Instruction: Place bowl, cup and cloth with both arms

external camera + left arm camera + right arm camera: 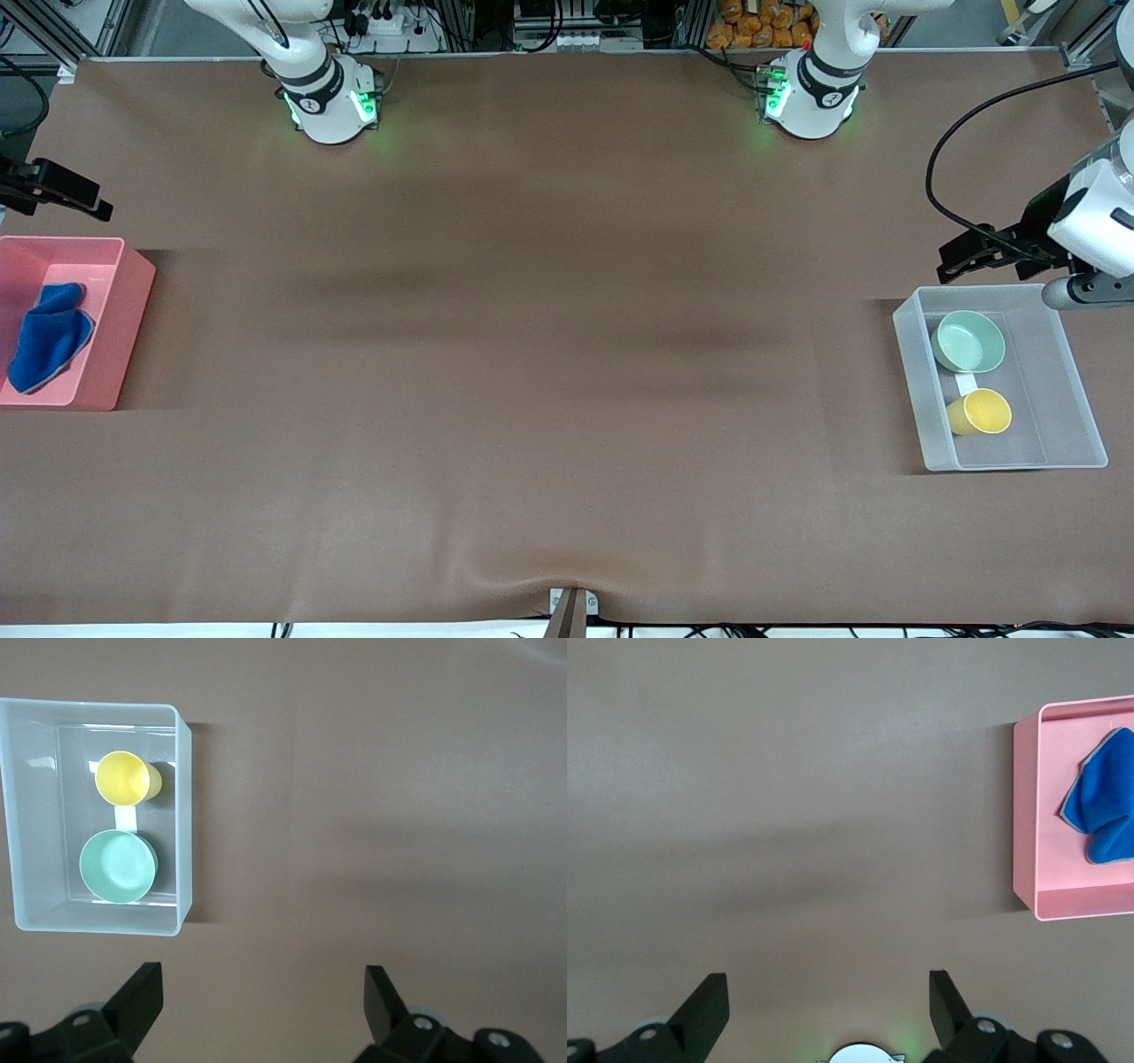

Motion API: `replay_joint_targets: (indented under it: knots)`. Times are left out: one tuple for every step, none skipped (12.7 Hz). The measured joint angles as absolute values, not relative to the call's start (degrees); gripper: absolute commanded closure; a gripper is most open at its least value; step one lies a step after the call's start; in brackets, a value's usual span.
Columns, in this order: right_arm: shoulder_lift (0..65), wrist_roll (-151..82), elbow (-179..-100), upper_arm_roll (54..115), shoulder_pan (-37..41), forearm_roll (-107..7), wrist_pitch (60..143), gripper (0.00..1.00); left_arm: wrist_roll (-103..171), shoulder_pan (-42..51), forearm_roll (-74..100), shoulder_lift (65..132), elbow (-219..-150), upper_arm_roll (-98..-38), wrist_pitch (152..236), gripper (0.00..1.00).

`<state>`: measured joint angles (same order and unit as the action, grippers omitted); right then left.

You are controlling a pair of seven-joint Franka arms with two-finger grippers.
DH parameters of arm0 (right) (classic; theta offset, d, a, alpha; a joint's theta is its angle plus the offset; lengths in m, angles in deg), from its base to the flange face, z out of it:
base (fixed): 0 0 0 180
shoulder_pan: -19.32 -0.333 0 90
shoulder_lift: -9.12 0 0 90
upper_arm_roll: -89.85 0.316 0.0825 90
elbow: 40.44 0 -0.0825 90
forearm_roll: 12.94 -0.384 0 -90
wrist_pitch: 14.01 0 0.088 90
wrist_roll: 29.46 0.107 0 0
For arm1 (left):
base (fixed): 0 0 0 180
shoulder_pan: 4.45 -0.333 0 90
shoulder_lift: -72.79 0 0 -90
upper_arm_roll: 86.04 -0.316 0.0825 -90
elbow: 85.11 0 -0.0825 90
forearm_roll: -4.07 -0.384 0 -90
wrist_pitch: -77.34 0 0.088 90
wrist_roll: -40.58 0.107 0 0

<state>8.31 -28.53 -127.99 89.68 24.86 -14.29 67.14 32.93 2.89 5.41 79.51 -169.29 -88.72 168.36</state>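
The pale green bowl (968, 341) and the yellow cup (979, 412) sit in a clear plastic bin (1076, 390) at the left arm's end of the table. The cup stands upright, nearer the front camera than the bowl. My left gripper (961, 255) hangs open and empty over the table just outside that bin. The left wrist view shows the bowl (118, 867), the cup (124, 778) and my left gripper (263, 1001) apart from them. The blue cloth (49, 337) lies crumpled in a pink bin (133, 292) at the right arm's end. My right gripper (84, 197) is open and empty above the table beside it.
In the right wrist view the cloth (1106, 811) rests in the pink bin (1026, 815), off to one side of my right gripper (828, 1001). The brown table cover (567, 354) stretches between the two bins. A small white label (964, 384) lies in the clear bin.
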Motion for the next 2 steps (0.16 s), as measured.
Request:
replay_joint_targets:
  knots:
    - [8.3,-28.5,-128.0,89.6,24.9,-14.3,67.1,0.0,33.1,2.9,5.4,79.5,-169.3,-88.7,168.4,0.0]
    - [8.3,-28.4,-128.0,89.6,24.9,-14.3,67.1,0.0,33.2,2.9,5.4,79.5,-169.3,-88.8,168.4,0.0]
